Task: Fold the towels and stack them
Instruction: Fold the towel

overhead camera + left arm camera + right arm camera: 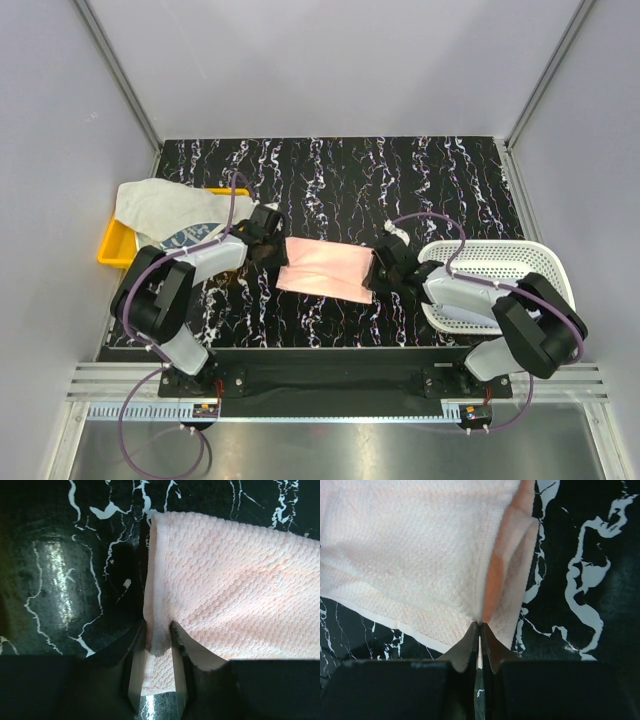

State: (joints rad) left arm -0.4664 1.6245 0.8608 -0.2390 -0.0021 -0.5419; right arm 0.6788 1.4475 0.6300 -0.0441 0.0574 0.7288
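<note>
Towels are in three places. One pale pink waffle-weave cloth towel [325, 268] lies flat on the black marble-patterned table [400, 180], midway between the two arms, with its long side running left to right and slightly askew. Others lie in a loose heap at the table's left edge. A crumpled whitish cloth towel [150, 200] is on top, and a white towel printed with a dark blue pattern [190, 237] shows beneath it. Both spill over the yellow plastic tray [112, 250].

The left gripper [281, 250] sits at the pink towel's left short edge. In the left wrist view the hemmed edge rises as a bunched ridge between the two dark fingers [182, 647], which are still closing on it from either side. The pincer is therefore not yet clamped on the towel's edge. The rest of the towel spreads away to the right across the tabletop.

The right gripper [374, 270] is at the opposite short edge. In the right wrist view its fingers [490, 645] are drawn almost together. A fold of the pink cloth is nipped at their tips and stands up in a small tent above the table.

The right arm reaches over a white mesh plastic basket [540, 250], with a pale folded cloth in it, that stands at the table's right side, well apart from the tray.
</note>
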